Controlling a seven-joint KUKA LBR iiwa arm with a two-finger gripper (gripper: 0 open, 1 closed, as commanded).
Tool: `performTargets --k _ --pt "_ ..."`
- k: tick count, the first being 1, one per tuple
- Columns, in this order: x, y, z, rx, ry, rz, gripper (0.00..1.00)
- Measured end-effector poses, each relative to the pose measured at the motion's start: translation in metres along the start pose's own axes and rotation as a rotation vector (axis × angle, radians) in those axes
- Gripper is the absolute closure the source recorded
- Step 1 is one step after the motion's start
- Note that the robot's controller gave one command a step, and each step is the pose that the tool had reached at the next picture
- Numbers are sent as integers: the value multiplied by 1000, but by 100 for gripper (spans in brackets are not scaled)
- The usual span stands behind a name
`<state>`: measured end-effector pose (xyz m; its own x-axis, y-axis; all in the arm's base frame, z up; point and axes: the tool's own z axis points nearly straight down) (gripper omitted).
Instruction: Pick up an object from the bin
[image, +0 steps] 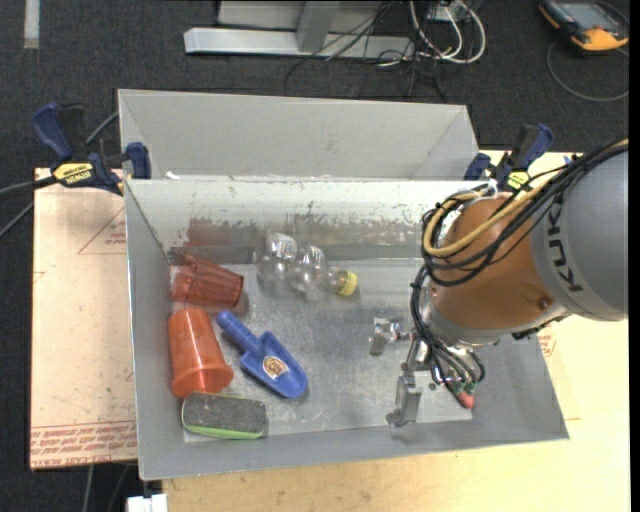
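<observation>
While dark carpet (100, 60) lies behind the bin (300, 140), the end effector (395, 372) hangs inside.

The bin (330, 395) is dull grey metal with a scuffed, scratched floor. At left lie a smooth orange plastic cup (196, 352), a glossy blue plastic scoop (265, 358) and a rough-topped sponge (224, 416). At upper middle is a clear, shiny plastic bottle (295, 265). The gripper (395, 372) is bare metal.

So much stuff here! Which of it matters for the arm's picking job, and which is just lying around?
Job: bin; gripper, open over bare floor at the right of it; things it might pick: red-brown cup, orange cup, blue scoop, grey sponge, clear plastic piece.
Lying about: cables and orange gadget, both outside the bin.
</observation>
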<state>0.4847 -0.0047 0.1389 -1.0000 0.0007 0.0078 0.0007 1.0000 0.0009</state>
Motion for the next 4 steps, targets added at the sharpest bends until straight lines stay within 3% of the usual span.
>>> performTargets --k 1,2,3,4 --pt "-2 0 -4 0 -8 -1 0" --pt "-11 74 35 -5 3 41 0" --pt "-4 61 61 -1 -14 -40 0" --pt "-56 127 68 -10 -3 -51 0"
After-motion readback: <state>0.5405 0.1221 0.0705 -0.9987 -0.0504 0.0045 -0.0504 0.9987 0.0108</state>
